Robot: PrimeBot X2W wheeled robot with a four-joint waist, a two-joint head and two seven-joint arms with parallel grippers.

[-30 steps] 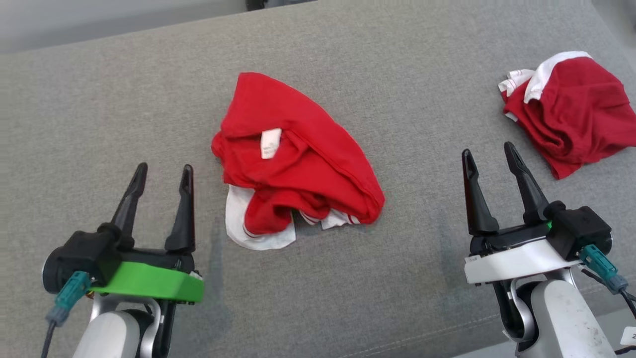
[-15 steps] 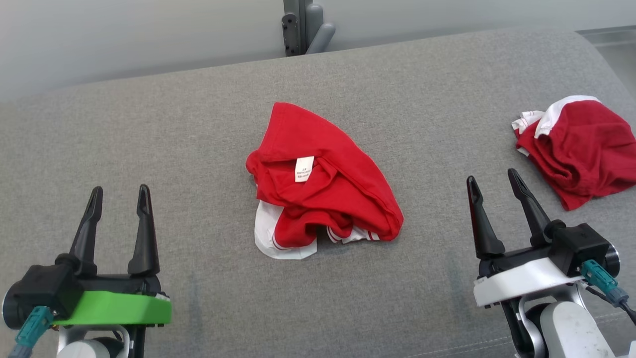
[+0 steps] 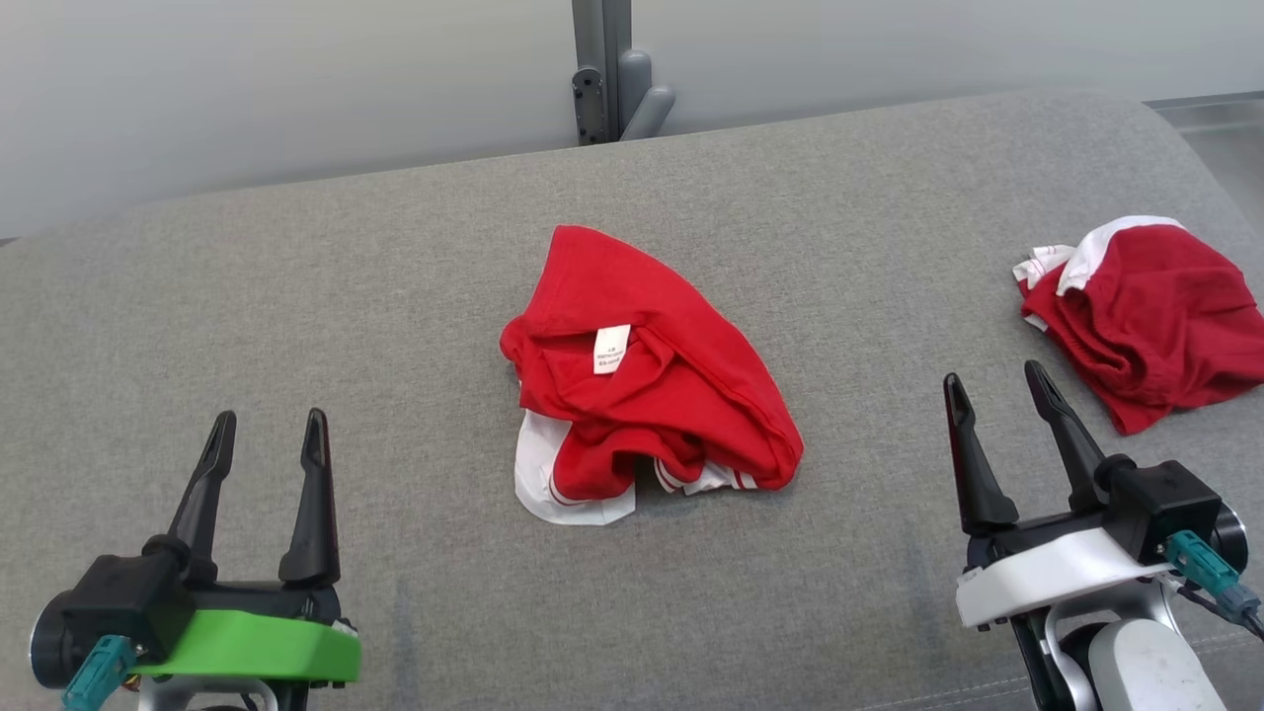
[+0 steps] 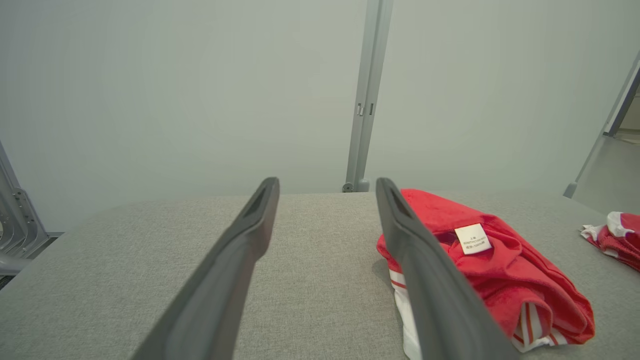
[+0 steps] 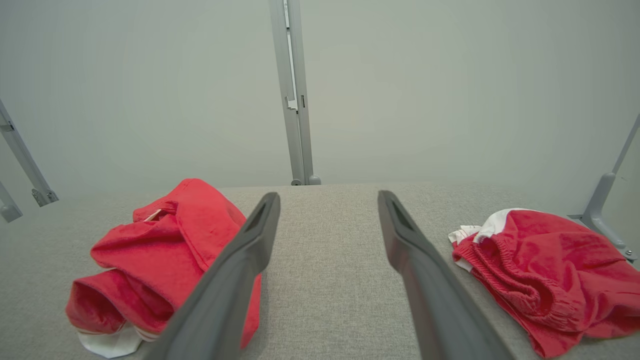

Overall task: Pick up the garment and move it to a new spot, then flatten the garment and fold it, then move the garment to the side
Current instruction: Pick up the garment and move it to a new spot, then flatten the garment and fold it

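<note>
Across the head view, a grey fabric-covered bench [image 3: 296, 296] takes up most of the frame, with a pale wall behind it at 12 o'clock.

Item 1: the garment [image 3: 671, 395], red with white striped trim, lies crumpled in a heap at the centre of the bench. Its white edge shows at the heap's 7 o'clock. Nothing grips or touches it.

Item 2: a second red garment [image 3: 1155, 316] with a white band lies bunched at 3 o'clock, at the frame edge, well apart from the first.

Item 3: the left pincer [image 3: 270, 419] stands at 8 o'clock, jaws wide and empty. The garment lies at 3 o'clock from its fingertips, apart from them. The left wrist view agrees: left pincer [image 4: 326, 182] spread, garment [image 4: 500, 270] beyond the right-hand finger.

Item 4: the right pincer [image 3: 992, 374] stands at 4 o'clock, jaws wide and empty. The garment lies at 9 o'clock from its tips and the second garment near at 2 o'clock. Its wrist view shows the bare bench between the fingers, with one heap on either side.

Item 5: a grey post [image 3: 602, 69] rises behind the bench at 12 o'clock.

Item 6: a small white label [image 3: 611, 349] shows on the garment's upper fold; its print is too small to read.
</note>
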